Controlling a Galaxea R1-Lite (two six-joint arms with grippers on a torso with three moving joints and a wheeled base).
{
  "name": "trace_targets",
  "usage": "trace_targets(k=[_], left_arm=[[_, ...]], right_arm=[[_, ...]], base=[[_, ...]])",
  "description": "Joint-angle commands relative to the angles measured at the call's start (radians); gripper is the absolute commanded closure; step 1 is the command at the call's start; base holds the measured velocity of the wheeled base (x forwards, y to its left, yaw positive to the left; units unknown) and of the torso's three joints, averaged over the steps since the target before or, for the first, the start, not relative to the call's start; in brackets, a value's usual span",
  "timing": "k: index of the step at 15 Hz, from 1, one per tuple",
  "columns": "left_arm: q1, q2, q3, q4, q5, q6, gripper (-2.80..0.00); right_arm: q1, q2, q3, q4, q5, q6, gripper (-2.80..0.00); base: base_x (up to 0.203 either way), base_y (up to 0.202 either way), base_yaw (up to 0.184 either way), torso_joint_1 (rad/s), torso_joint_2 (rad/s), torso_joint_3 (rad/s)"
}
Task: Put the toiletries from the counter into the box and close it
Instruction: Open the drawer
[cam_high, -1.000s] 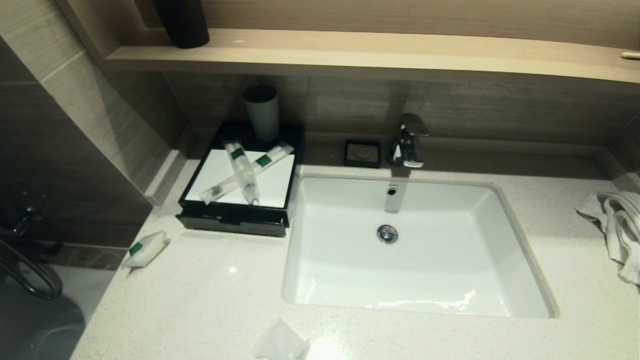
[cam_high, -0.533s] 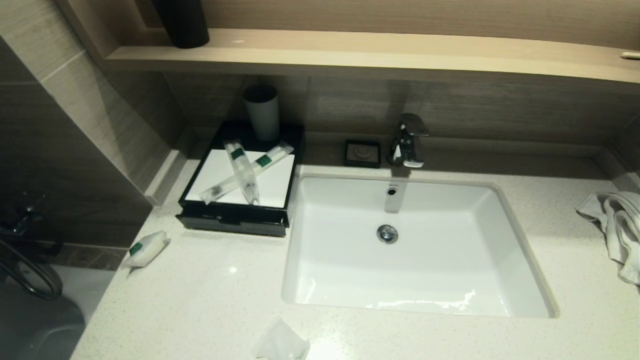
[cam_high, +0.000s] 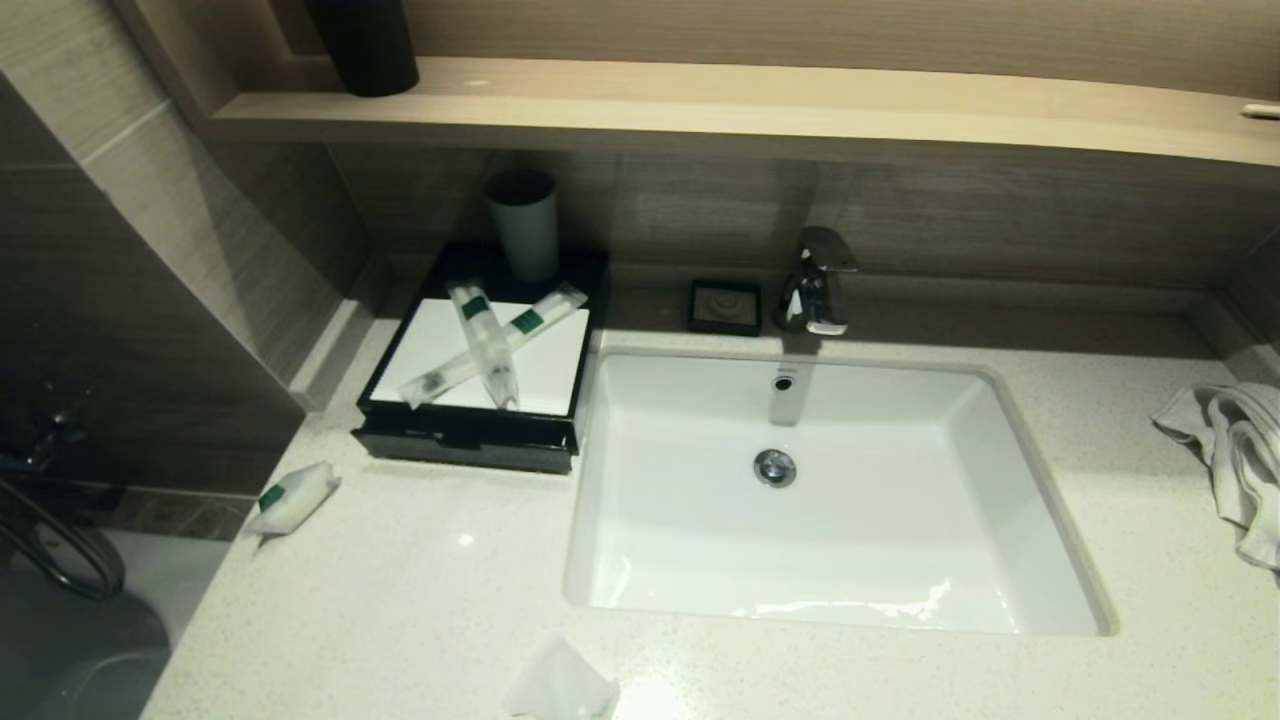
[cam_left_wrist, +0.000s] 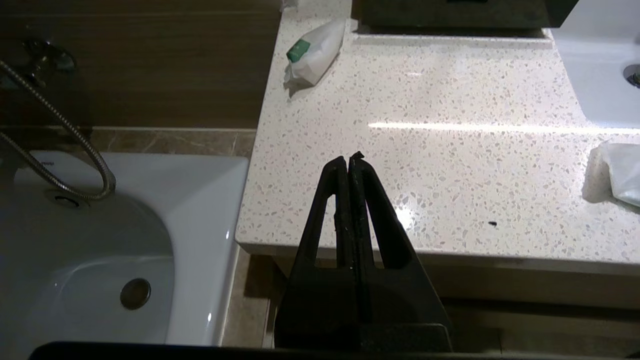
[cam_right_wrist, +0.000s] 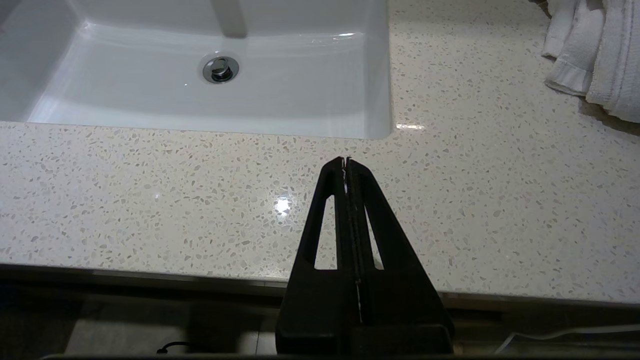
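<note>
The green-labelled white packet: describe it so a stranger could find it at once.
Start at the sink and go left past the black box. The packet lies alone by the counter's left edge, in front of the box. Unlike the crumpled white wrapper nearer the front, it carries a green label.

Box (cam_high: 470, 400) left of sink (cam_high: 600, 480).

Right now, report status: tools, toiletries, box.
Left tool shut, empty, at counter edge. Right tool shut, empty, before sink. Green-label packet and white packet on counter; two tubes across black box.
</note>
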Motion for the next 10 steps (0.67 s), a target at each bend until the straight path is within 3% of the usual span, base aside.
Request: trace_targets(k=[1, 5, 10], left_arm=[[0.000, 0.001, -0.003, -0.039, 0.003, 0.014, 0.00], [0.000, 0.001, -0.089, -0.070, 0.000, 0.026, 0.00], [0.000, 0.001, -0.229, -0.002, -0.004, 0.029, 0.00]], right_arm=[[0.000, 0.000, 0.000, -0.001, 0.000, 0.000, 0.00], [0.000, 0.000, 0.000, 0.001, 0.000, -0.001, 0.00], [0.000, 0.000, 0.000, -0.001, 0.000, -0.001, 0.00]], base=[[0.000, 0.000, 0.000, 0.000, 0.00, 0.000], [0.000, 0.000, 0.000, 0.000, 0.00, 0.000], [0.000, 0.000, 0.000, 0.000, 0.00, 0.000]])
